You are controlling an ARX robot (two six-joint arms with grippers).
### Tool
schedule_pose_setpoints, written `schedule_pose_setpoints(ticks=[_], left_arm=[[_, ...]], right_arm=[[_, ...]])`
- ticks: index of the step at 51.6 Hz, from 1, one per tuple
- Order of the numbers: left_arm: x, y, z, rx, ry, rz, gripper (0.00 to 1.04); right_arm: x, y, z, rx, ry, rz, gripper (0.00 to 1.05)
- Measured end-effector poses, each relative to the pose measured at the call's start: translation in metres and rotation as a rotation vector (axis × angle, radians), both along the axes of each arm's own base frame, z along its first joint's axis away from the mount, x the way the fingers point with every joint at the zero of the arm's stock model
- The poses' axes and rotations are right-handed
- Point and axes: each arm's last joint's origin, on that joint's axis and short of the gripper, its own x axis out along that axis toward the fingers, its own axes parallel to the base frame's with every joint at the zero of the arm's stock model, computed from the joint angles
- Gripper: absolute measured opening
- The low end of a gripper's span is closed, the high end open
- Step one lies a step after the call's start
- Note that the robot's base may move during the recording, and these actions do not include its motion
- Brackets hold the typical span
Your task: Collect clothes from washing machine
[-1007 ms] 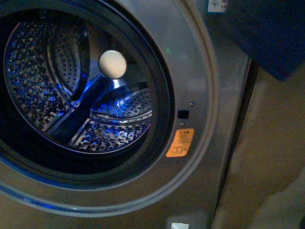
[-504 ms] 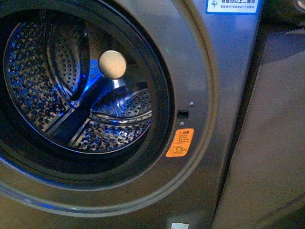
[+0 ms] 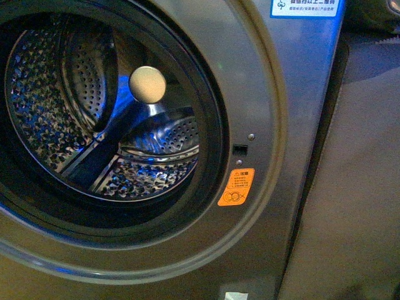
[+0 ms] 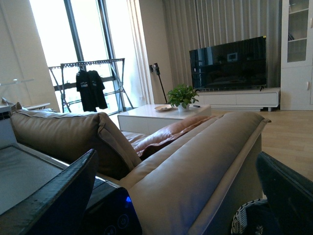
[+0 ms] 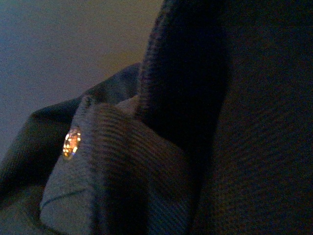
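The grey washing machine (image 3: 262, 94) fills the front view, with its door open. Its perforated steel drum (image 3: 106, 125) is lit blue and holds no fabric that I can see. The orange sticker (image 3: 236, 187) and the blue-white label (image 3: 306, 7) show on its front. The clothes (image 5: 161, 161) fill the right wrist view as dark ribbed fabric with a small shiny stud (image 5: 72, 142). My right gripper is shut on the clothes and its fingers are hidden by them. My left gripper (image 4: 171, 205) is open and empty, its dark fingers (image 4: 49, 200) wide apart, facing a living room.
A beige sofa (image 4: 195, 161) lies close ahead in the left wrist view. A woven basket rim (image 4: 247, 218) and a dark panel with a blue light (image 4: 115, 215) sit low down. The sofa's side (image 3: 356, 187) stands right of the machine.
A dark navy fabric that hung over the front view's upper right corner has left the frame, uncovering the blue-white label. The drum looks the same.
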Motion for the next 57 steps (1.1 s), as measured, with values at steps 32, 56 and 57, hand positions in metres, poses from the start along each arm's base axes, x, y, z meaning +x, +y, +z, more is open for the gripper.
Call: schedule_pose_setpoints(ticks=[32, 56, 57], left_arm=[[0.000, 0.000, 0.000, 0.000, -0.001, 0.000, 0.98], [-0.001, 0.000, 0.001, -0.002, -0.002, 0.000, 0.98], [-0.001, 0.000, 0.001, -0.001, -0.002, 0.000, 0.98]], right_arm=[[-0.003, 0.066, 0.077, -0.143, -0.285, 0.227, 0.97], [-0.010, 0.256, 0.060, -0.640, -0.696, 0.336, 0.97], [-0.008, 0.262, 0.050, -0.628, -0.683, 0.344, 0.97]])
